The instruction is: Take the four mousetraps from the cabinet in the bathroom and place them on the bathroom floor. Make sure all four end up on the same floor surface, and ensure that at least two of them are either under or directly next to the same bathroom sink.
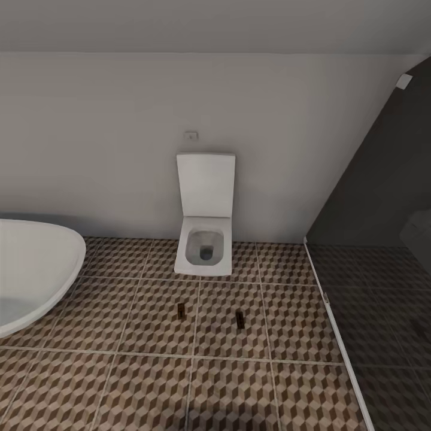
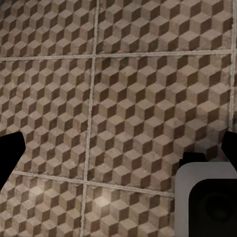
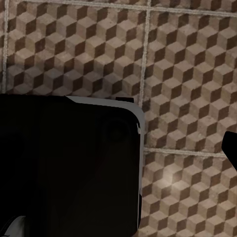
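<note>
Two mousetraps (image 1: 180, 310) (image 1: 240, 319) sit on the bathroom floor (image 1: 155, 383), well apart, in front of one toilet (image 1: 205, 239); bathtub (image 1: 36, 269) at left. Both claws look open and empty.

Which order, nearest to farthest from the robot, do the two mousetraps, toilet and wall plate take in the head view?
1. Mousetraps, left and right, mid-floor: too close to call.
2. Toilet, against the wall.
3. Wall plate, above the toilet.
</note>
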{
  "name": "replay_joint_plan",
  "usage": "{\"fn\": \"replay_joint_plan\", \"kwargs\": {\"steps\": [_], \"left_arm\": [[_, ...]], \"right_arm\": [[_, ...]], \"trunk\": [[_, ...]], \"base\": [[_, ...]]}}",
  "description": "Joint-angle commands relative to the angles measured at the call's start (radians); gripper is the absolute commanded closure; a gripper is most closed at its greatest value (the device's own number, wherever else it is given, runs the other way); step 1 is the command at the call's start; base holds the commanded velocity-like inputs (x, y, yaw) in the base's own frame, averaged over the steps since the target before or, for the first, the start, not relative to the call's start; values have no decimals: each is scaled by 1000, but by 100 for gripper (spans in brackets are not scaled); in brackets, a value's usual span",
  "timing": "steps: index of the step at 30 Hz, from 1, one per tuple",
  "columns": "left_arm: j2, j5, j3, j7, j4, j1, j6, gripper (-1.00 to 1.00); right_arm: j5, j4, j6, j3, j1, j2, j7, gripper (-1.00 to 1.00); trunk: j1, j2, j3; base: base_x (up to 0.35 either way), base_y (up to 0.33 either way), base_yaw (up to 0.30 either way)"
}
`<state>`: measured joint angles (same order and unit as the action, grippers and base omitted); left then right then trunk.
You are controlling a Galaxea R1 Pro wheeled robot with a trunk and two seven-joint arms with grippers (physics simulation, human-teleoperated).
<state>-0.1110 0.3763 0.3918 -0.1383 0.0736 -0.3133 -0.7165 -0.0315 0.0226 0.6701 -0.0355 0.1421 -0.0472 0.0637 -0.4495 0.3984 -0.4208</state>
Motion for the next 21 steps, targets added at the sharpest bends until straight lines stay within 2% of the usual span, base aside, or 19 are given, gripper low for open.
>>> {"fn": "replay_joint_plan", "kwargs": {"steps": [1, 21], "left_arm": [[1, 3, 9, -4, 3, -1, -4, -100], [1, 3, 9, -4, 3, -1, -4, -100]], "right_arm": [[-4, -1, 3, -3, 1, 0, 4, -100], [-4, -1, 3, -2, 1, 0, 4, -100]], "trunk": [[0, 2, -1], [0, 2, -1]], "base": [[0, 0, 0], [0, 0, 0]]}}
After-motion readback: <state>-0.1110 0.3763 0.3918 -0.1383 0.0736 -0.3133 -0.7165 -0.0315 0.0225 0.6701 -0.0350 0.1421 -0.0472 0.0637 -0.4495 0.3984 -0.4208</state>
